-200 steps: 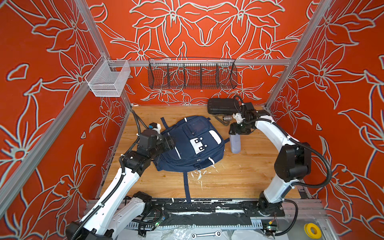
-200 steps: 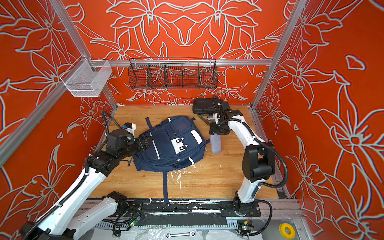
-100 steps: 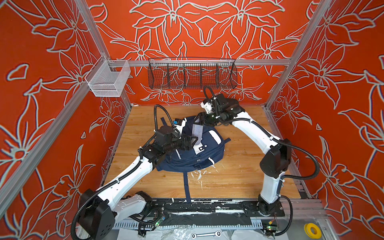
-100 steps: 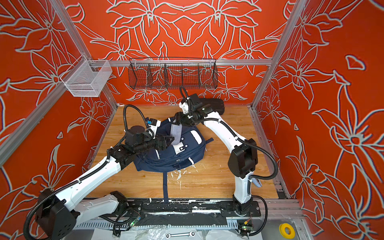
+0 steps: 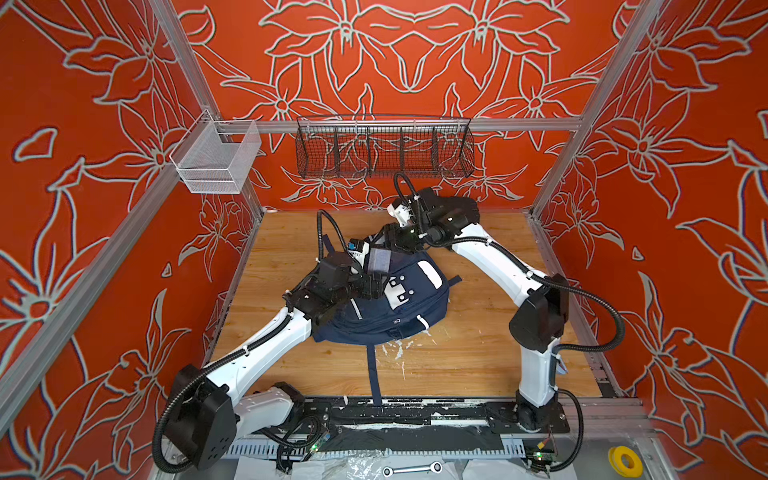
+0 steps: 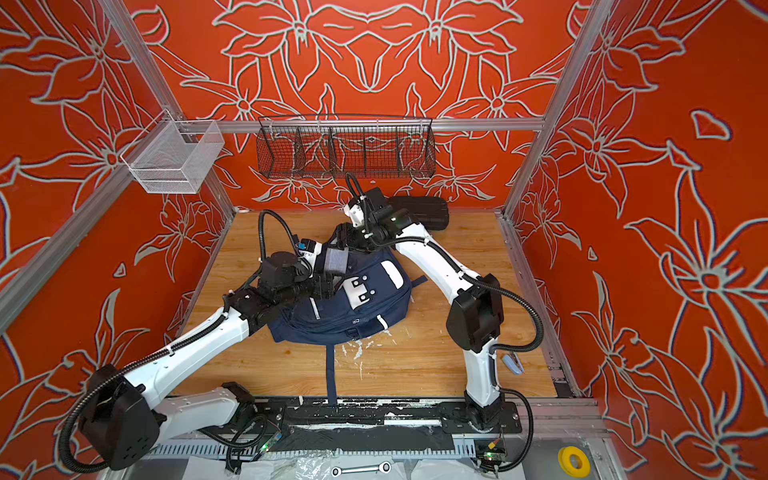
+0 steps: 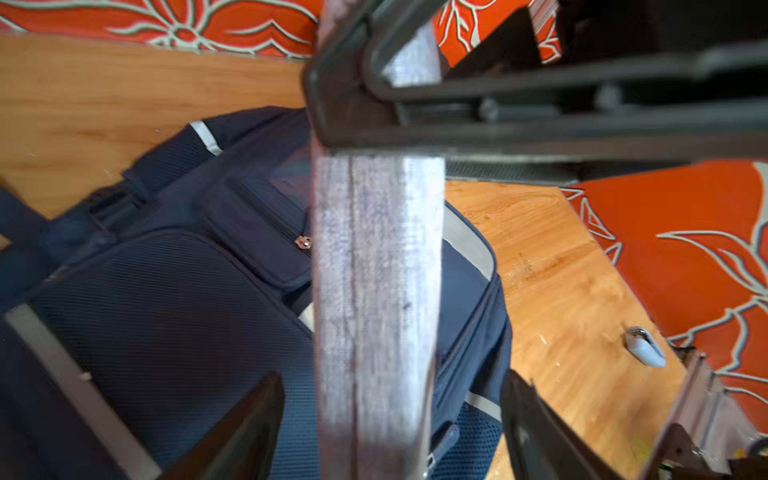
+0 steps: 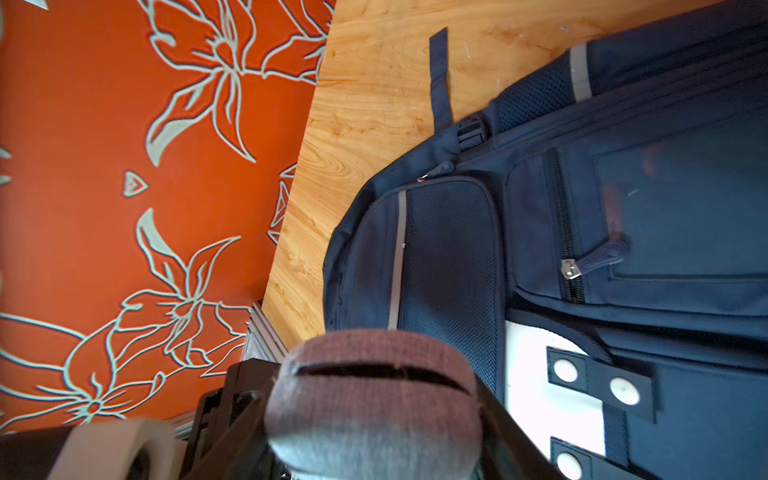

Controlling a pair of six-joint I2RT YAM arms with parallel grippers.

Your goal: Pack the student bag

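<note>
Bag: the bag (image 5: pixel 399 307) lies flat on the table (image 5: pixel 478 353), white patch up; one strap trails off its near edge.
Pouch: a grey felt pouch (image 5: pixel 379 261) is held in the air over the bag's far end; it looks clear of the fabric, though I cannot be sure.
Right gripper: the right gripper (image 6: pixel 348 245) is clamped on the pouch's upper end; the right wrist view shows the pouch's slit end wedged between its jaws.
Left gripper: the left gripper (image 5: pixel 371 286) is over the bag, just on the near side of the pouch; in the left wrist view its fingers (image 7: pixel 249 415) stand wide on either side of the pouch with a gap on both sides; it has hold of nothing.
Done: one item is lifted and brought above the bag.
Left: nothing shows inside the bag; the front pocket zip (image 8: pixel 573 270) is closed; no open compartment shows, and I cannot tell how the main zip stands; opening, inserting and closing all seem to remain.
Other items: a black case (image 6: pixel 419 210) sits beyond the bag's far end; a small white item (image 6: pixel 513 365) lies well to the bag's right; both are probably yet to pack.
Progress: early, by my judgement.
</note>
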